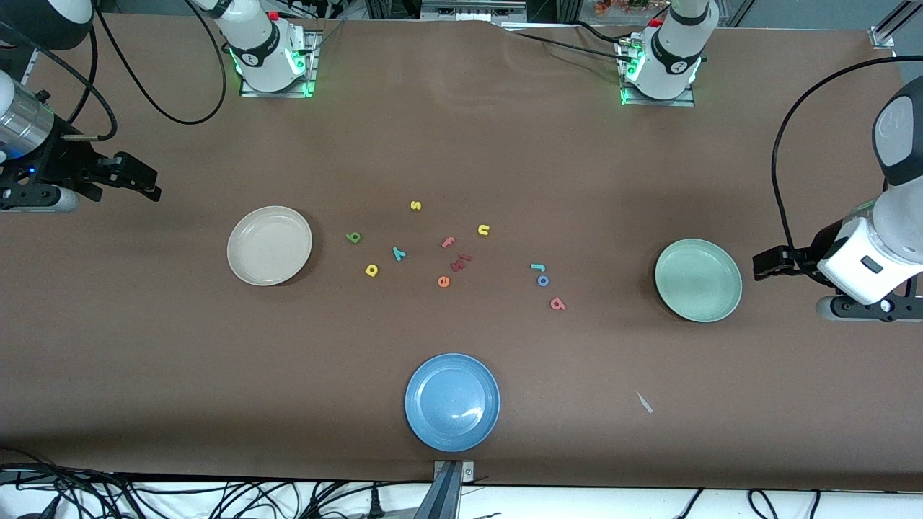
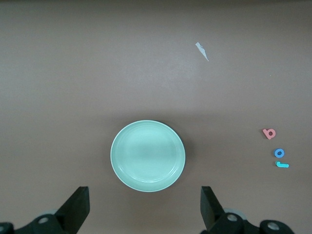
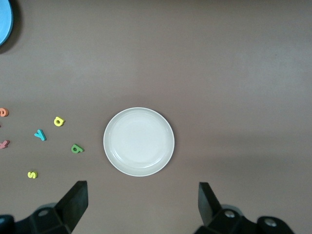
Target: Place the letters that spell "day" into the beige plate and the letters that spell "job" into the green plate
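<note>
Nearest the front camera you are seeing the blue plate sitting on the worktop, with a small white scrap lying toward the left arm's end.

Farther back, the b, o and j are lying in a short line on the worktop, near the green plate but apart from it. The e and two dark red pieces are lying mid-table, with the f just past them. The a, y and d are lying beside the beige plate, none touching it. Both plates are holding nothing. The n and s are lying farthest back.

The left gripper is hanging released over the worktop at its own end, fingers spread wide. Its wrist view is showing you the green plate, scrap and j, o, b only.

The right gripper is likewise hanging released at its end, waiting. Its wrist view is showing you the beige plate, d, a, y, n and an edge of the blue plate, which the left wrist view is missing.
</note>
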Tool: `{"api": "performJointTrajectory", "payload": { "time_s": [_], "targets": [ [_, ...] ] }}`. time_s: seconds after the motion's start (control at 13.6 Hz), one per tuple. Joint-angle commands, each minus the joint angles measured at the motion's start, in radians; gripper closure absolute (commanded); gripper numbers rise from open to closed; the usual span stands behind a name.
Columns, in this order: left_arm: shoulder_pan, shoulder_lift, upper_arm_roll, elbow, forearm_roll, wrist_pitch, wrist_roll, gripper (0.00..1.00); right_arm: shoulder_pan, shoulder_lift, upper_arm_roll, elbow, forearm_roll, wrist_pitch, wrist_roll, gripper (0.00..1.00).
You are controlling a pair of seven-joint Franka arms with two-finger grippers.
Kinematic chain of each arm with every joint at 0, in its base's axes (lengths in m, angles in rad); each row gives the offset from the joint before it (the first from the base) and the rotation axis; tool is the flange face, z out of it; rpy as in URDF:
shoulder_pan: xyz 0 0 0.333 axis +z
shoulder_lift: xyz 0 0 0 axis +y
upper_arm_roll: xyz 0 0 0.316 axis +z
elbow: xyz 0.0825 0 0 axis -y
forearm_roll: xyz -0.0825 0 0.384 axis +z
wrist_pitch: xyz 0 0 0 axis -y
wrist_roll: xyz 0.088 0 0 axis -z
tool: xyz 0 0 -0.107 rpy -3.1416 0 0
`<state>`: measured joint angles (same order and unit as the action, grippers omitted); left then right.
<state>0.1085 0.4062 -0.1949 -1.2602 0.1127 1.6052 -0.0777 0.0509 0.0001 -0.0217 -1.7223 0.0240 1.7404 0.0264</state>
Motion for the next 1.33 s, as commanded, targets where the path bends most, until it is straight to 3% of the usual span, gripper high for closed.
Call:
{"api": "performJointTrajectory", "payload": {
  "time_s": [0.0,1.25],
  "targets": [
    [0.023,-0.038,-0.003,-0.065,-0.001,0.019,-0.002,0.0,-0.009,-0.014,0.009,-0.003,0.001,-0.006,0.003,0.0],
    [0.014,-0.04,-0.003,-0.056,0.001,-0.001,-0.007,0.0,-0.009,-0.014,0.009,-0.003,-0.001,-0.013,-0.008,0.0]
  ]
}}
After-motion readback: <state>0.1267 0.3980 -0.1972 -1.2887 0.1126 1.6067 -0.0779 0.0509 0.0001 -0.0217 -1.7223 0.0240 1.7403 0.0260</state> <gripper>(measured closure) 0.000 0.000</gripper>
